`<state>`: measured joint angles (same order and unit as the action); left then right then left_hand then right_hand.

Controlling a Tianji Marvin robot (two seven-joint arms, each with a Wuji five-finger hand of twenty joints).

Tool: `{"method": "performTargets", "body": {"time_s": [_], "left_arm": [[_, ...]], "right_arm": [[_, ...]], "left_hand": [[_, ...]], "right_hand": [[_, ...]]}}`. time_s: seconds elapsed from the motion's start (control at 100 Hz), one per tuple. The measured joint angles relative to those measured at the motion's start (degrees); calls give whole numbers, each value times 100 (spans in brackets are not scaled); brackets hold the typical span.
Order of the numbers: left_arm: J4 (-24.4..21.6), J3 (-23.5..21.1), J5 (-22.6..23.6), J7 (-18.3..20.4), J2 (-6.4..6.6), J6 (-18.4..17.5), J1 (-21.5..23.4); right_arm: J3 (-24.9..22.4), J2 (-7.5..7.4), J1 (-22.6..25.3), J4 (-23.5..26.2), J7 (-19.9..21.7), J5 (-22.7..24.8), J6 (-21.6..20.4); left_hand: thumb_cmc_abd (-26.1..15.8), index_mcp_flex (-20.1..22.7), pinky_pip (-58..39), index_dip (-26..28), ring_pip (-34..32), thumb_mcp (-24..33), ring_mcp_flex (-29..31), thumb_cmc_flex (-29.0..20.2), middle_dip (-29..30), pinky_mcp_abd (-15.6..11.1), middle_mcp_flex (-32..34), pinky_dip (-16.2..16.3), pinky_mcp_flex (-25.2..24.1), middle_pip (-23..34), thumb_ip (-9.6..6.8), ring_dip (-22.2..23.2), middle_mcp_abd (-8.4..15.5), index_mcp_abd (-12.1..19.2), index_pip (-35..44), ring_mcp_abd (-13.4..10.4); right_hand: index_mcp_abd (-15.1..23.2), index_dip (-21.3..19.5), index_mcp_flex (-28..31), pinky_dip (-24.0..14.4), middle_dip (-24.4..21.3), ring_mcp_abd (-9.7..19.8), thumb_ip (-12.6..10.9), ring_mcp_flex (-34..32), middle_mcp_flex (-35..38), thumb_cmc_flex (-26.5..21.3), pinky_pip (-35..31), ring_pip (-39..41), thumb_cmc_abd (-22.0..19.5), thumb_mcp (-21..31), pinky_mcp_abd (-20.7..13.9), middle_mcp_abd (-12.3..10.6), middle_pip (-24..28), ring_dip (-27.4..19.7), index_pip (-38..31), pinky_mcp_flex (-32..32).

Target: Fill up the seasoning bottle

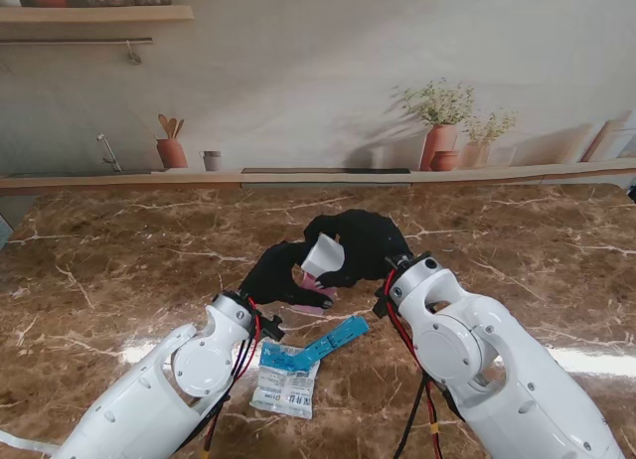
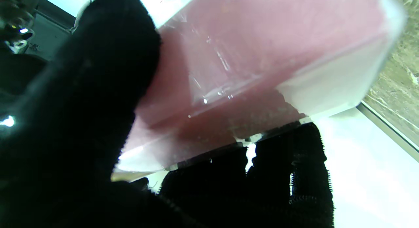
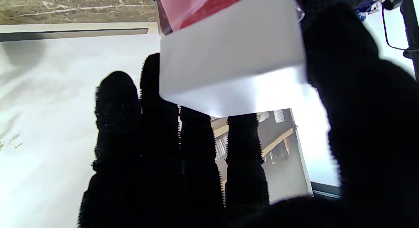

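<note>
Over the middle of the brown marble worktop [image 1: 119, 250], the two black-gloved hands meet. The left hand [image 1: 280, 276] is wrapped around a clear seasoning bottle [image 2: 255, 57] with a pink tint. In the left wrist view the thumb presses one side of the bottle and the other fingers [image 2: 288, 175] curl along the opposite side, so this hand is closed on it. In the stand view only a pink sliver of the bottle [image 1: 316, 298] shows at the edge of that hand, well above the worktop surface.

The right hand [image 1: 363, 242] sits just farther from the robot and to the right, touching the left hand. It grips a white container [image 1: 323, 255], tilted with its open mouth turned toward the left hand. The right wrist view shows this white container [image 3: 232, 57] pinched between the thumb and four fingers [image 3: 242, 149], with something pink and red at its far end; whether that is the bottle or contents cannot be told.

Nearer the robot's edge of the worktop, between the two white forearms, lies a torn sachet [image 1: 286, 387], clear and white with printing. A blue strip [image 1: 333, 342] lies just beside it, overlapping its upper corner. Neither touches a hand.
</note>
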<state>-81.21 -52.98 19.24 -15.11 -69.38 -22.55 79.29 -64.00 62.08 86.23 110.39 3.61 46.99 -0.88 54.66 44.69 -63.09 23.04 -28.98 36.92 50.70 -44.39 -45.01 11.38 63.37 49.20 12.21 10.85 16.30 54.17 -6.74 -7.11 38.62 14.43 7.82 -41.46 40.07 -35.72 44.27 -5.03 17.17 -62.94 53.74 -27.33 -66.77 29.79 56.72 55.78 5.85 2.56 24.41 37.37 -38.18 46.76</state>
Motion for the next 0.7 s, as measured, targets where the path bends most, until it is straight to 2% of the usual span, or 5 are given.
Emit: {"method": "performTargets", "body": {"time_s": [0.14,0.49,0.61,0.7], "left_arm": [[2,4,13,2,0,3,27],[28,13,6,-4,1,3,25],[28,25,21,4,2,2,23],[28,32,29,5,1,0,19]], "right_arm": [[8,-37,-92,-6,253,37,-105],[101,-77,-219,-22,393,254,-123],[80,-95,-247,6,572,284,-162],[67,-112,-273,24,670,272,-185]], "left_hand": [[0,0,0,0,0,0,0,0,0,0,0,0,0,0,0,0,0,0,0,0],[0,0,0,1,0,0,0,0,0,0,0,0,0,0,0,0,0,-15,0,0],[0,1,0,1,0,0,0,0,0,0,0,0,0,0,0,0,0,-16,0,0],[0,1,0,1,0,0,0,0,0,0,0,0,0,0,0,0,0,-16,0,0]], "right_hand": [[0,104,3,-1,0,-5,0,0,22,-9,0,0,-3,0,0,32,-13,0,-48,0],[8,519,143,-138,-9,-6,2,-1,232,-9,0,21,-4,0,2,69,-325,0,-51,-24],[16,720,280,-151,-198,-9,2,0,314,-9,0,21,-78,2,3,74,-498,5,151,-109],[16,726,300,-204,-290,-10,2,3,316,-9,0,-5,-118,2,4,76,-505,5,221,-159]]}}
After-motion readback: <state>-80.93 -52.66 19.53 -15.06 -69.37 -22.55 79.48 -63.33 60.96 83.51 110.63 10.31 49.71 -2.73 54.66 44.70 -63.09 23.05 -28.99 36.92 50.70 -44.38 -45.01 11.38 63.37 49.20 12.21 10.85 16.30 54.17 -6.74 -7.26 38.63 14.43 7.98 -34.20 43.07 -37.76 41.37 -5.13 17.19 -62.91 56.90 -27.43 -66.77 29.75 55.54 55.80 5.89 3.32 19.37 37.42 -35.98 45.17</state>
